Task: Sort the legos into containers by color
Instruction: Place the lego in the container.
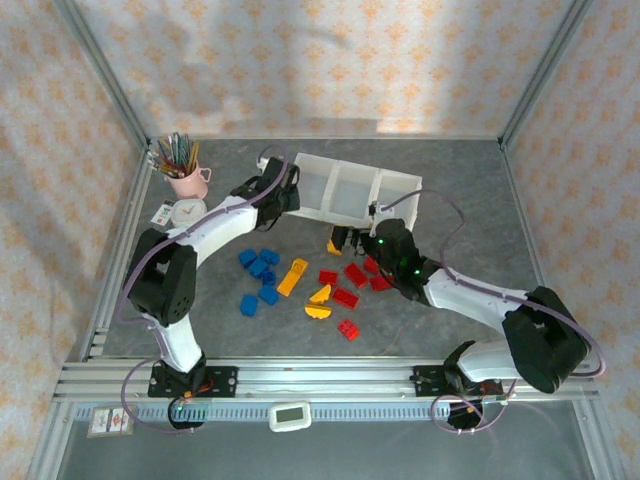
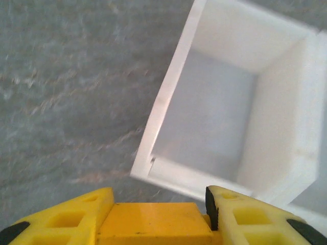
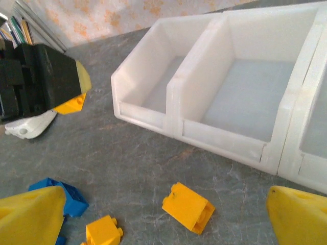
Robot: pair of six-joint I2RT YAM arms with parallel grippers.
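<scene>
Jaws of my left gripper (image 2: pixel 157 206) are clamped on a yellow brick (image 2: pixel 153 227), which sits snug between the two fingers. I hold it just outside the near corner of the tray's (image 2: pixel 168 97) end bin, above the grey table (image 2: pixel 66 92) and not over the bin itself. From above, this gripper (image 1: pixel 280 190) sits at the tray's (image 1: pixel 355 190) left end.

My right gripper (image 3: pixel 164 196) stands wide open and grips nothing. Its fingers (image 3: pixel 30 217) stand on either side of a loose brick (image 3: pixel 188 206), also yellow, which lies on the table in front of the tray (image 3: pixel 173 97) and apart from it. A smaller yellow one (image 3: pixel 103 232) lies near it, beside some blues (image 3: pixel 69 199).

Seen from above, the blues (image 1: pixel 262 270) cluster on the left and the reds (image 1: pixel 350 280) on the right, with the yellows (image 1: pixel 312 295) between them. All of these are on the table in front of the tray. A pink cup (image 1: pixel 187 180) of pencils stands at the far left.
</scene>
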